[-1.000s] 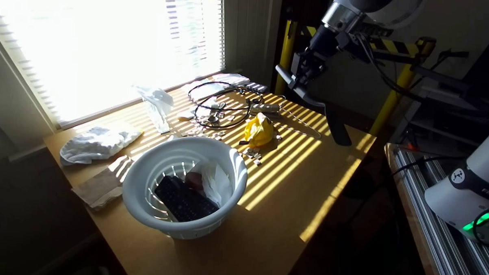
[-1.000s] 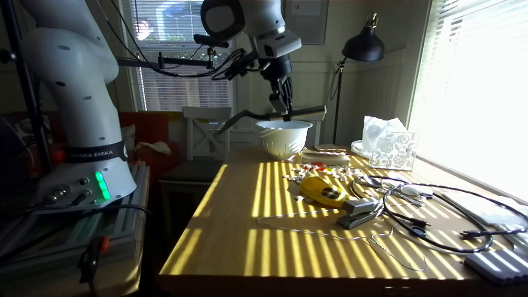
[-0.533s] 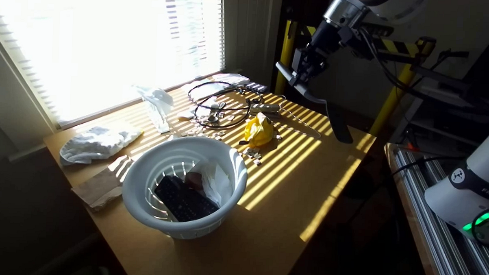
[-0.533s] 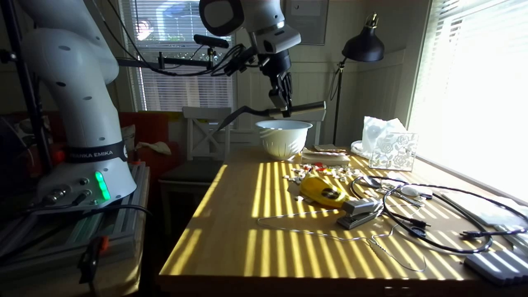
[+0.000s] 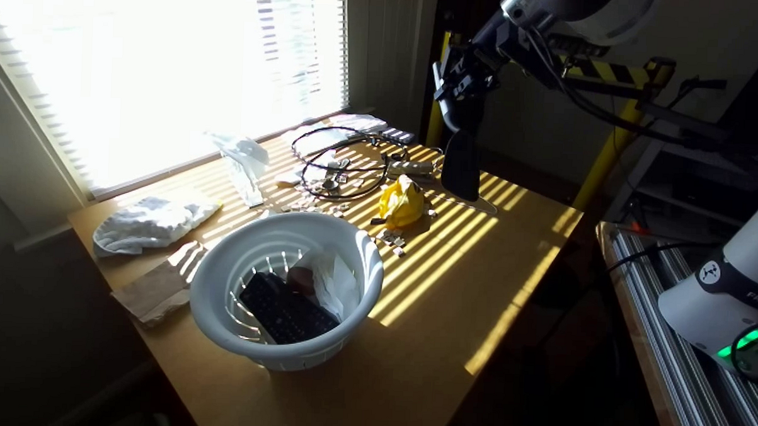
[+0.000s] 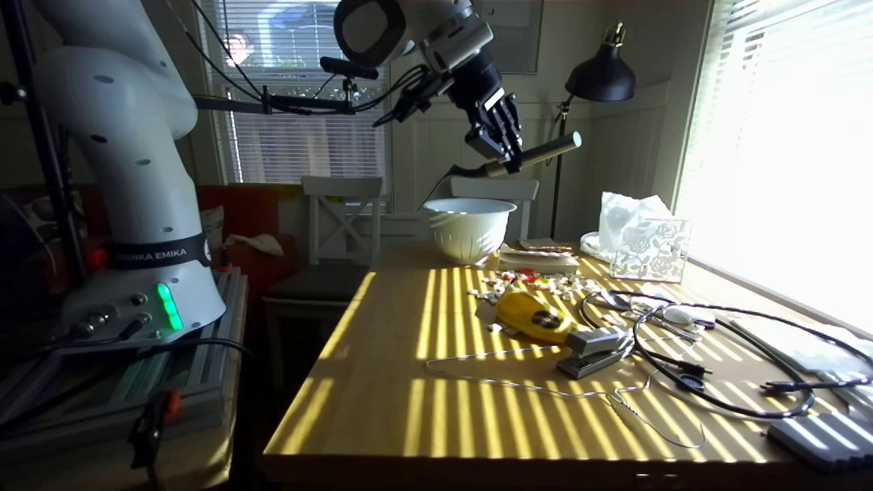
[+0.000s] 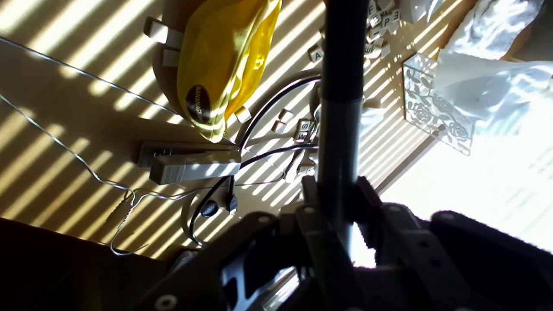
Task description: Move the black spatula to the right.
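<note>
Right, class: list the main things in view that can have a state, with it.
black spatula: held above the table, tilted
gripper: shut on the black spatula
pale bowl: upright, with a keyboard inside
yellow pouch: lying on the table
stapler: base down on the table
window blinds: lowered
lamp: no glow showing
robot base light: lit green

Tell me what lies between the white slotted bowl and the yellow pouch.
A scatter of small pale tiles on the tabletop lies between the white slotted bowl and the yellow pouch, as both exterior views show.
</note>
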Available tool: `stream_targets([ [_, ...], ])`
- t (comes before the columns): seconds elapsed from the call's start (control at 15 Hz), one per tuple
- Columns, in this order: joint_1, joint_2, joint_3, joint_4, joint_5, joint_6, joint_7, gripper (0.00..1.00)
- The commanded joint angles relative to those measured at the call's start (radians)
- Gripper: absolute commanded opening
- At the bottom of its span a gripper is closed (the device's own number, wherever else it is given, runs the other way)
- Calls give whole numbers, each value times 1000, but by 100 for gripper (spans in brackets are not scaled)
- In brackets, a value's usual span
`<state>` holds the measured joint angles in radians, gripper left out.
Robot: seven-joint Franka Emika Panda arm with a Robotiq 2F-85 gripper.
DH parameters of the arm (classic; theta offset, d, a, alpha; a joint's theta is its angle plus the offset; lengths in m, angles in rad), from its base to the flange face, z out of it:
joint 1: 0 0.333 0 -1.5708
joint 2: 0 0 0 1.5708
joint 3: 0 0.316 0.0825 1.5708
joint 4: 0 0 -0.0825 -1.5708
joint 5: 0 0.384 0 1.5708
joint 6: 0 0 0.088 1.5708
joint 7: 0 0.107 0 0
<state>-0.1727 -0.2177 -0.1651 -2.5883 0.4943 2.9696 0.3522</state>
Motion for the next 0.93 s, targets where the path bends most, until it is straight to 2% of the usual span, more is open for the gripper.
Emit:
stream_targets([
  [0.0, -170, 103, 133, 6, -212, 191, 234, 6],
  [0.07, -272, 136, 190, 2, -308, 223, 295, 6],
  [0.27, -489, 182, 218, -4, -550, 266, 383, 6],
  [0.4, -617, 138, 207, 2, -712, 210, 436, 6],
  [0.53, -751, 86, 240, 33, -872, 136, 525, 6],
  [0.67, -907, -7, 355, 56, -1032, 36, 682, 6],
  [0.73, -992, -49, 450, 65, -1071, -13, 746, 6],
  [0.87, -1093, -142, 595, 64, -1145, -113, 885, 6],
])
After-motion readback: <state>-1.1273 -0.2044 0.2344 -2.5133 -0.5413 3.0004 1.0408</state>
